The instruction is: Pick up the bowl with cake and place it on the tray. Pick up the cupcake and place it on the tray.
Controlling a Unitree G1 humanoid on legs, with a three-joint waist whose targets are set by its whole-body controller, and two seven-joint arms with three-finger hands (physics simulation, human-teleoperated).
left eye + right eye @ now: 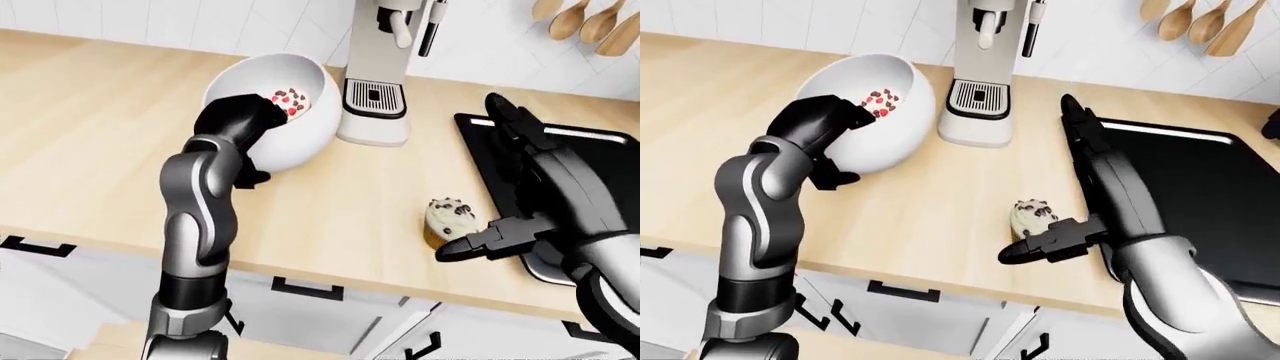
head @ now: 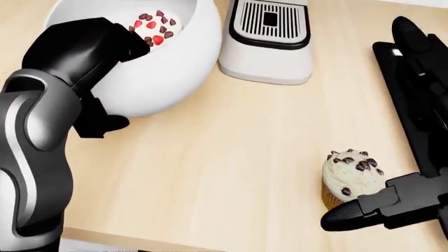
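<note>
A white bowl [image 2: 172, 68] with a cake [image 2: 155, 25] topped in red and brown bits stands tilted at the upper left of the head view. My left hand [image 2: 117, 79] is shut on its rim, fingers inside and thumb [image 2: 101, 125] under the outer wall. A cream cupcake [image 2: 352, 176] with chocolate chips stands on the wooden counter at the lower right. My right hand [image 2: 371, 126] is open beside it, with its thumb [image 2: 350, 212] just below the cupcake and a long finger [image 2: 413, 37] stretched up over the left edge of the black tray [image 1: 1220, 180].
A white coffee machine [image 1: 375, 75] stands between the bowl and the tray. Wooden spoons [image 1: 590, 22] hang on the tiled wall at the top right. The counter's edge [image 1: 330, 274] runs along the bottom, with drawer handles below it.
</note>
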